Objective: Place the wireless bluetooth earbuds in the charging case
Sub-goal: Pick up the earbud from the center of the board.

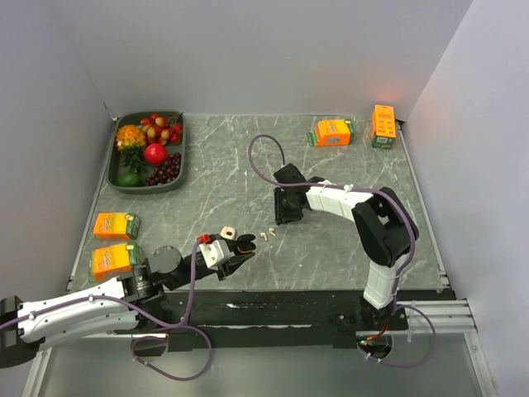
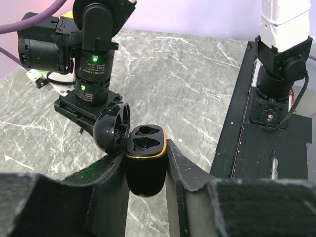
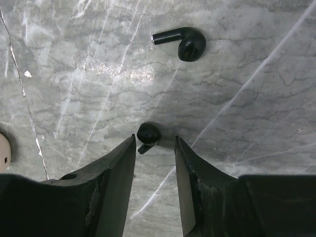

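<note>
1. The left gripper is holding the charging case. Its two fingers are squeezing the black case from both sides. The case is standing upright between them.
2. The lid of the case is hanging open on the left side. The two little holes inside the case are facing up, and both are empty.
3. The right gripper is pointing down at the grey table. Its fingers are spread apart and are not pinching anything.
4. One black earbud is lying on the table, right between the two fingertips. Neither finger is touching it.
5. The other black earbud is lying on its side farther out in front of those fingers, well apart from the first one.
6. The white earbuds are lying close together on the table, between the two grippers.
7. A pale thing is peeking in at the left edge of the right wrist view. Too little of it is showing to tell what it is.
8. A tray full of fruit is sitting in the far left corner.
9. Two orange boxes are sitting near the left edge of the table. Two more orange boxes are sitting at the far right.
</note>
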